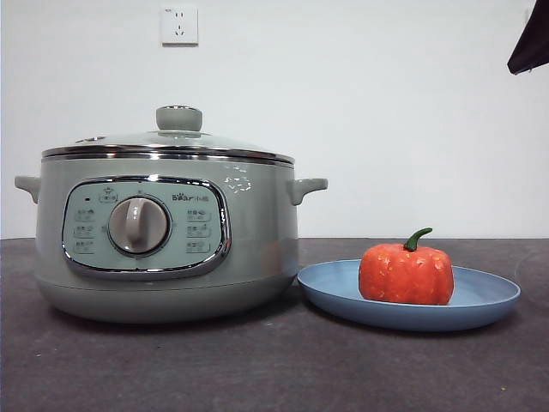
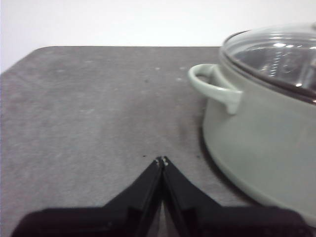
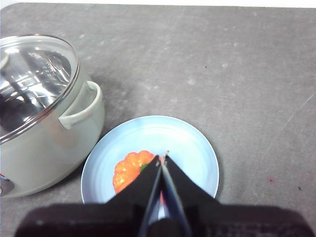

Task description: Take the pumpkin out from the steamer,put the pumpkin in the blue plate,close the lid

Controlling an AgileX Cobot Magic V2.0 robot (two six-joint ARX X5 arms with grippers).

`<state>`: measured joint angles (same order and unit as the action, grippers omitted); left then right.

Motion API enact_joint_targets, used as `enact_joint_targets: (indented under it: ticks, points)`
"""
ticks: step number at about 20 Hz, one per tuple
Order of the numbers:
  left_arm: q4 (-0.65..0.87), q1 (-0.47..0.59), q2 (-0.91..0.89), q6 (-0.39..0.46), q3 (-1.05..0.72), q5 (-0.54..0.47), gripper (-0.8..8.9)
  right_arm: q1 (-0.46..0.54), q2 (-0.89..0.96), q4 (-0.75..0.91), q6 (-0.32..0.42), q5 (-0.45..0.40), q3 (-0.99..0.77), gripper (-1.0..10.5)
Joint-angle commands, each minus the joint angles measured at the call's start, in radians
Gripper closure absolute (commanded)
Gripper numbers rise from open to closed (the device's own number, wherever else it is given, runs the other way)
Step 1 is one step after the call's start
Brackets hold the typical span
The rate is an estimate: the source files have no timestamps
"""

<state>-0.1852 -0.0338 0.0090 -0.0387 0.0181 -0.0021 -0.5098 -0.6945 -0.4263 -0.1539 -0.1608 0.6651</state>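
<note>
Small orange toy pumpkin (image 1: 406, 274) sits on wide light-blue plate (image 1: 489, 307); glass lid (image 1: 167, 142) on big green steamer pot (image 1: 257, 249).
L gripper (image 2: 162, 160) & R gripper (image 3: 163, 157) both pinched closed, holding nothing.

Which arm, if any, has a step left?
Neither. The pumpkin sits in the blue plate and the lid is on the steamer. Left gripper and right gripper are shut, empty.

You are looking at a bare test bench rather than a kitchen: a dark grey table (image 1: 274, 369), a plain white wall (image 1: 386, 112) with one socket (image 1: 179, 25), and a steamer (image 1: 163, 236) beside a toy pumpkin (image 1: 406, 273).
</note>
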Motion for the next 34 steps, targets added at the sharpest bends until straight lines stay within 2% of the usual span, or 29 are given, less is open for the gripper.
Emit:
enact_joint_targets:
  ticks: [1, 16, 18, 20, 23, 26, 30, 34]
  points:
    - [0.004, 0.002, 0.0, -0.017, -0.016, 0.008, 8.17, -0.001, 0.002, 0.005, -0.01, -0.003, -0.01, 9.5]
    - [0.004, 0.002, 0.0, -0.017, -0.016, 0.007, 8.17, 0.002, 0.02, -0.024, -0.009, -0.006, -0.01, 9.5]
    - [0.004, 0.002, 0.0, -0.017, -0.016, 0.007, 8.17, 0.05, 0.075, -0.066, 0.057, -0.027, -0.017, 9.5]
    - [0.004, 0.002, 0.0, -0.017, -0.016, 0.007, 8.17, 0.132, 0.153, 0.004, 0.095, 0.01, -0.077, 9.5]
    - [0.004, 0.002, 0.0, -0.017, -0.016, 0.007, 8.17, 0.29, 0.336, 0.182, 0.119, 0.175, -0.265, 9.5]
    - [0.004, 0.002, 0.0, -0.017, -0.016, 0.007, 8.17, 0.391, 0.5, 0.247, 0.119, 0.265, -0.443, 9.5]
    - [0.004, 0.002, 0.0, -0.017, -0.016, 0.007, 8.17, 0.43, 0.616, 0.246, 0.118, 0.267, -0.58, 9.5]
    - [0.004, 0.002, 0.0, -0.017, -0.016, 0.007, 8.17, 0.432, 0.679, 0.246, 0.119, 0.266, -0.64, 9.5]
